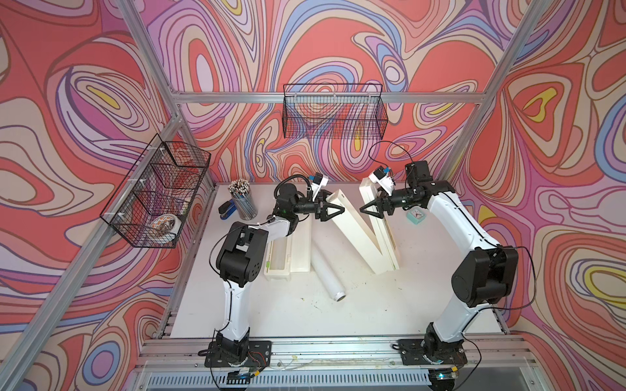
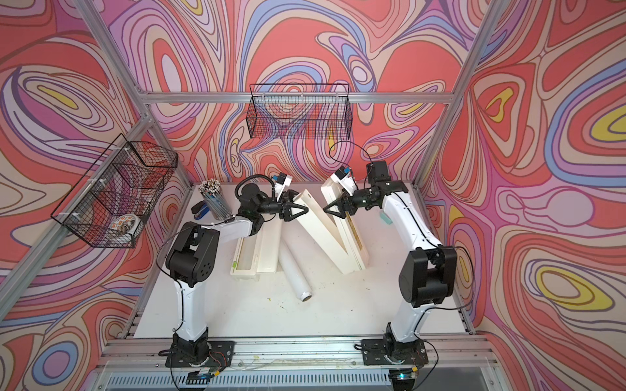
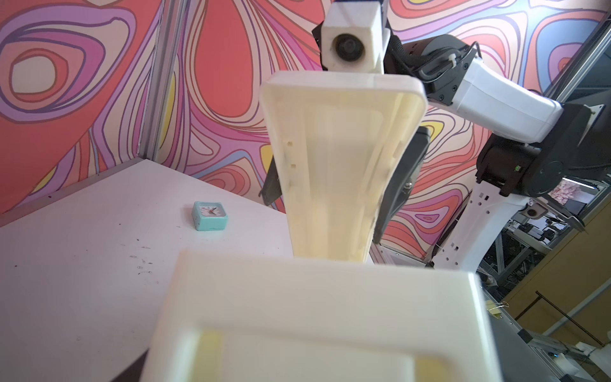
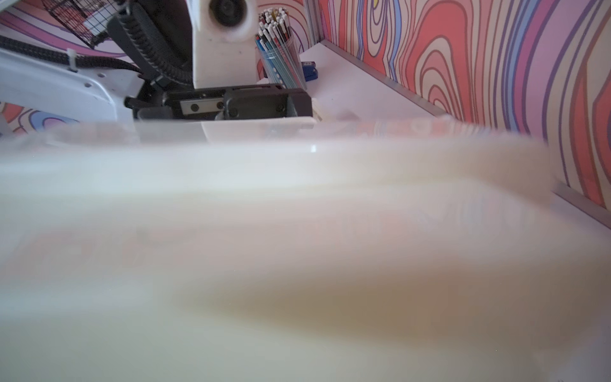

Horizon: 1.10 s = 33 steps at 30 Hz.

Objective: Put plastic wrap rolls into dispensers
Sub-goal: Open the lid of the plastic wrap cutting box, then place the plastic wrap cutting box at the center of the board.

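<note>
One plastic wrap roll lies loose on the white table, between the two dispensers in both top views. The left dispenser lies open and flat; I cannot tell whether a roll is in it. The other dispenser is spread into a V. My left gripper is shut on the far end of its box, which fills the bottom of the left wrist view. My right gripper is shut on the far end of its lid, with dark fingers on either side. The right wrist view is mostly blurred cream plastic.
A cup of pencils and a blue stapler stand at the back left. A small teal clock lies at the back right, beside the right arm. Wire baskets hang on the back wall and on the left frame.
</note>
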Motion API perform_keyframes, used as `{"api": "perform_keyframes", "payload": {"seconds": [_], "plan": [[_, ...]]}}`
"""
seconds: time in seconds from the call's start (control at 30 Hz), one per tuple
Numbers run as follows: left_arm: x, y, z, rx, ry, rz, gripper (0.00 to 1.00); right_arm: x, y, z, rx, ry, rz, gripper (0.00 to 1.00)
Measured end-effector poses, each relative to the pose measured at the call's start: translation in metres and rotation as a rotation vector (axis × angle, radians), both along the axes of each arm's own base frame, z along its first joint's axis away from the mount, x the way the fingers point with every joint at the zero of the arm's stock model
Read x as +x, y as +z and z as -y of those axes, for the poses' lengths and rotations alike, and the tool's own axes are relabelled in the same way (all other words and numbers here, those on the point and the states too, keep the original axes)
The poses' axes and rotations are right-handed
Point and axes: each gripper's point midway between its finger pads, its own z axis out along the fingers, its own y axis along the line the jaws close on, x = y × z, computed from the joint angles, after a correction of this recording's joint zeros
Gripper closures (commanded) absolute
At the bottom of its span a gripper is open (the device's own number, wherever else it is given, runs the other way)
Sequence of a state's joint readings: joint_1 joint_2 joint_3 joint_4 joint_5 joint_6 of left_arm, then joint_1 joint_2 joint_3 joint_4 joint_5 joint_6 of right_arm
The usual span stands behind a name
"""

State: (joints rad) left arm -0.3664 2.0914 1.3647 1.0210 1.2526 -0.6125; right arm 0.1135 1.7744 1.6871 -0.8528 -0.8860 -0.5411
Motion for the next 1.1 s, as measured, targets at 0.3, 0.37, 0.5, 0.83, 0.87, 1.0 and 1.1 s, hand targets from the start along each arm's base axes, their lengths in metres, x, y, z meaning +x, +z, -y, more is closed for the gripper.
{"api": "perform_keyframes", "payload": {"seconds": [0.3, 0.37, 0.5, 0.83, 0.87, 1.0, 1.1], "plan": [[0.015, -0.002, -0.009, 0.033, 0.138, 0.076, 1.0, 0.027, -0.026, 0.056, -0.214, -0.287, -0.107, 0.75], [0.021, 0.0, -0.013, 0.037, 0.188, 0.104, 1.0, 0.033, -0.038, 0.076, -0.262, -0.37, -0.153, 0.74], [0.031, 0.003, -0.021, 0.048, 0.293, 0.156, 1.0, 0.037, -0.063, 0.102, -0.345, -0.499, -0.247, 0.72], [0.011, 0.004, -0.006, 0.169, 0.52, 0.322, 1.0, 0.062, -0.15, 0.146, -0.539, -0.801, -0.519, 0.7], [0.006, 0.003, -0.003, 0.184, 0.545, 0.339, 1.0, 0.064, -0.161, 0.15, -0.559, -0.829, -0.546, 0.7], [-0.015, -0.006, 0.007, 0.241, 0.644, 0.385, 1.0, 0.066, -0.19, 0.164, -0.607, -0.933, -0.608, 0.71], [-0.032, -0.009, 0.017, 0.27, 0.713, 0.417, 1.0, 0.069, -0.19, 0.174, -0.603, -1.008, -0.618, 0.69]]}}
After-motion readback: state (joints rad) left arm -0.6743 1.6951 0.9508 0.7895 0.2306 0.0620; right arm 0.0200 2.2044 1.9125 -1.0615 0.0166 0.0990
